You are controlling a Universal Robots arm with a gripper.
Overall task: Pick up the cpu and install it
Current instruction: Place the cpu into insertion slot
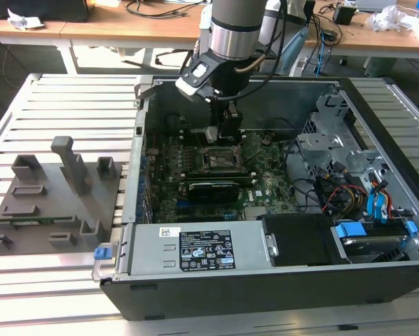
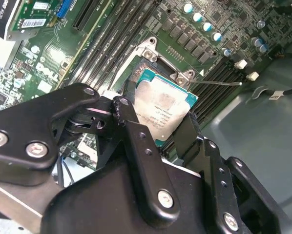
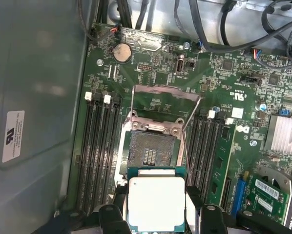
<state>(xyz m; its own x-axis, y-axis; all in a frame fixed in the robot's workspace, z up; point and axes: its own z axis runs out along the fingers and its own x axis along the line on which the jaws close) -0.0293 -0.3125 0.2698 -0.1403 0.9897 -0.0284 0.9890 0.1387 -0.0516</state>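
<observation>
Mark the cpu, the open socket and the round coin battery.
cpu (image 3: 156, 202), first wrist view, middle of its metal top.
socket (image 3: 151, 149), first wrist view, its bare contact field.
coin battery (image 3: 121, 52), first wrist view, centre of its face.

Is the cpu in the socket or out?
Out. In the first wrist view the tool grips the cpu clear of the socket, whose contact field lies bare with its retention frame swung open.
</observation>
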